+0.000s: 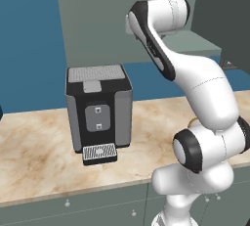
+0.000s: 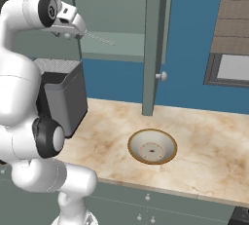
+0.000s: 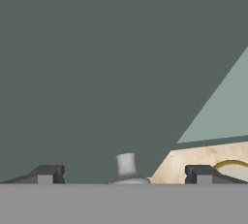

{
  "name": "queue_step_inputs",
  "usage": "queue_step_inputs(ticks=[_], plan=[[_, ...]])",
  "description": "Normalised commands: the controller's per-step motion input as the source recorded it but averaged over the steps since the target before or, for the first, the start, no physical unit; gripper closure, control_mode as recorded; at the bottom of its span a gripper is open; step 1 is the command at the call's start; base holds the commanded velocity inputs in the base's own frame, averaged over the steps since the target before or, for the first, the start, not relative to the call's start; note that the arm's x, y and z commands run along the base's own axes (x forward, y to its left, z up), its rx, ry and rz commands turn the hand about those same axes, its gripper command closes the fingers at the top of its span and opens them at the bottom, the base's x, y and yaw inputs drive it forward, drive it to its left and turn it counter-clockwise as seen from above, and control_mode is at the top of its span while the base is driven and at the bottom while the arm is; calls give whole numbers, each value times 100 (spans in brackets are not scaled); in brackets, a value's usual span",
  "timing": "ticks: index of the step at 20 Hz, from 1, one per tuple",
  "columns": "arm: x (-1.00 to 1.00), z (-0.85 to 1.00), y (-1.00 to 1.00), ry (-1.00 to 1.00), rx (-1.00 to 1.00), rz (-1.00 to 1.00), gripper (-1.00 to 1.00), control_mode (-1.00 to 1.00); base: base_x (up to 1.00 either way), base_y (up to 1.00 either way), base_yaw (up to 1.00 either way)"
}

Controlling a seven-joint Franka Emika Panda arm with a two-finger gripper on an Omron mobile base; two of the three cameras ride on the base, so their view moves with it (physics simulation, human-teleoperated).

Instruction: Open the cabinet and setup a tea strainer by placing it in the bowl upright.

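We find the gripper point(image 3: 125, 177) raised at the cabinet point(image 2: 154, 39), with its fingertips point(image 3: 46, 174) set wide apart and nothing between them. In the hand view a small pale knob point(image 3: 126, 165) sits centred between the two tips, just ahead of them, its stem pointing away from the hand. We take this to be the knob of the door the arm faces, though the close view does not make this certain. The coming move turns on this alignment: the knob lies straight ahead on the jaw centreline, so a short advance and a close should capture it.

The other door stands edge-on over the counter point(image 2: 204, 136), its own knob point(image 2: 161, 76) facing right. The bowl point(image 2: 152, 146) rests about midway between the front and back edges of the counter, right of the coffee machine point(image 1: 99, 112). The tea strainer point(image 2: 99, 39) appears to lie on the cabinet shelf.
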Motion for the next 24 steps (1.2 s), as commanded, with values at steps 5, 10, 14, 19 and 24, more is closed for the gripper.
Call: queue_step_inputs(ticks=[5,10,14,19,24], plan=[[10,0,0,0,0,0,-100,-100,0,0,0],[12,0,-6,1,0,0,-100,-100,0,0,0],[8,0,0,0,0,0,100,-100,0,0,0],[2,0,0,0,0,0,100,-100,0,0,0],[0,0,0,0,0,0,100,-100,0,0,0]])
